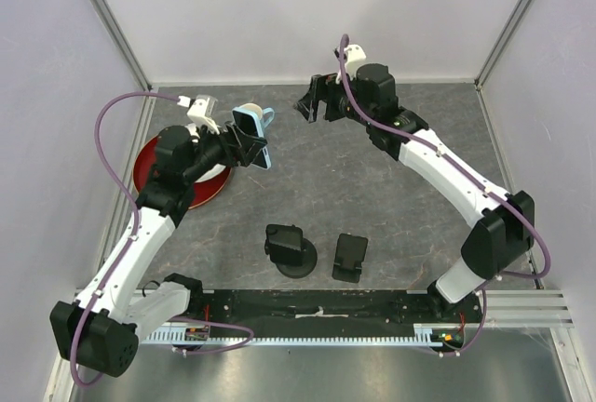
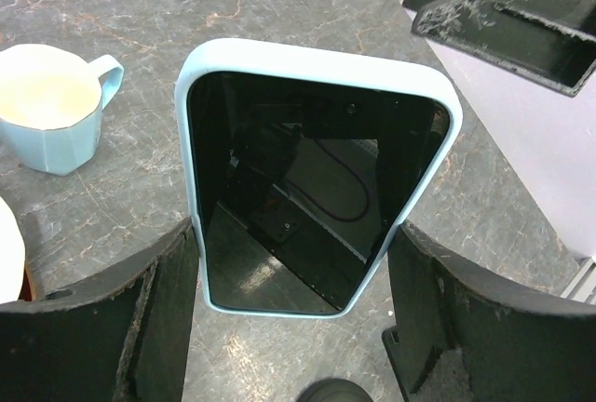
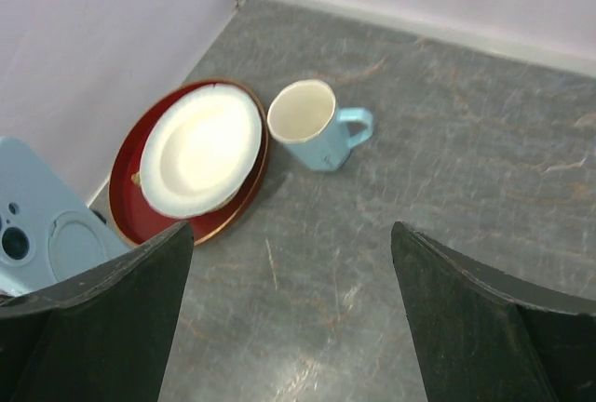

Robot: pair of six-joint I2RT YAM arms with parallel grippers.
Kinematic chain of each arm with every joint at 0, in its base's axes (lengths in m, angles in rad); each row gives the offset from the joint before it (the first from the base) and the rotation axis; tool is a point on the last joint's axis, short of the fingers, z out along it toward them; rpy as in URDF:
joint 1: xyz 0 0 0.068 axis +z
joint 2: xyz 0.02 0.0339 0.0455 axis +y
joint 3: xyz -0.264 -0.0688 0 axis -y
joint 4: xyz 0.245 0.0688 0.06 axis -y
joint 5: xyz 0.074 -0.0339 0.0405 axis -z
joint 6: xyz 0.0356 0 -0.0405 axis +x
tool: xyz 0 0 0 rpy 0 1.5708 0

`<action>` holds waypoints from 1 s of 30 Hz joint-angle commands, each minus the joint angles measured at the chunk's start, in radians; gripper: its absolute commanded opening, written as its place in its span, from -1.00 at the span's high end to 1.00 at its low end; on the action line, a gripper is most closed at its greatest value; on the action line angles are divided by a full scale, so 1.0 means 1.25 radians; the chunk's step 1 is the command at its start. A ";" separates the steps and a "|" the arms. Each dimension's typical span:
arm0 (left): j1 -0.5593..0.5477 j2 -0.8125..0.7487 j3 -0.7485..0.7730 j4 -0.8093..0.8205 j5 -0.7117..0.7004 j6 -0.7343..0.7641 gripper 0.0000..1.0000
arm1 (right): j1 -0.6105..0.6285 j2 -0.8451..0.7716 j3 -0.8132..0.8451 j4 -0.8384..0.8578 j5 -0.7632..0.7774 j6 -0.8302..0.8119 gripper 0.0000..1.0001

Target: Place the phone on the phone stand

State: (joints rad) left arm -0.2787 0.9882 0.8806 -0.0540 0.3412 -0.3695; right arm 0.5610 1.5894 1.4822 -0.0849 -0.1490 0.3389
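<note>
Phone [image 2: 317, 188] is hanging grasped in my left end effector [image 1: 246, 145], far-left of the phone stand [image 1: 291, 251]; right end effector [image 1: 312, 104] is gaping, released.

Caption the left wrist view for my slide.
Left gripper clamps the blue-cased phone by its long edges, a blue mug beyond.

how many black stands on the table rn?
2. A round-based stand sits front centre; a rectangular stand is just right of it, not touching. None appear hidden.
</note>
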 commanded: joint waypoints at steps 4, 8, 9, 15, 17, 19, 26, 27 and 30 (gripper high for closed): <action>-0.011 -0.013 0.004 0.051 -0.018 0.042 0.95 | 0.004 0.057 0.165 -0.132 -0.164 -0.022 -0.73; -0.021 0.003 0.006 0.048 -0.014 0.044 0.95 | 0.032 0.060 0.140 -0.113 -0.205 -0.037 -0.63; -0.024 0.007 0.007 0.048 -0.013 0.043 0.96 | 0.041 0.054 0.125 -0.086 -0.182 -0.038 -0.63; -0.026 0.043 0.017 0.029 -0.013 0.048 0.95 | 0.069 0.000 0.064 0.036 -0.164 0.010 -0.66; -0.026 0.048 0.021 0.026 -0.009 0.048 0.95 | 0.078 -0.008 0.049 0.057 -0.166 0.012 -0.67; -0.031 0.048 0.021 0.024 -0.014 0.053 0.95 | 0.091 -0.003 0.056 0.050 -0.173 0.005 -0.67; -0.064 0.043 0.022 0.017 -0.036 0.070 0.95 | 0.133 -0.001 0.046 0.016 -0.114 -0.028 -0.58; -0.068 0.045 0.023 0.016 -0.041 0.071 0.95 | 0.135 0.003 0.046 0.016 -0.107 -0.029 -0.56; -0.070 0.049 0.024 0.014 -0.046 0.075 0.95 | 0.148 0.025 0.059 0.015 -0.103 -0.032 -0.40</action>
State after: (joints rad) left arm -0.3592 1.0595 0.8764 -0.1043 0.3073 -0.3290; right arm 0.7326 1.6230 1.5440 -0.0948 -0.3134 0.3180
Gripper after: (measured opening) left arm 0.758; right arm 0.736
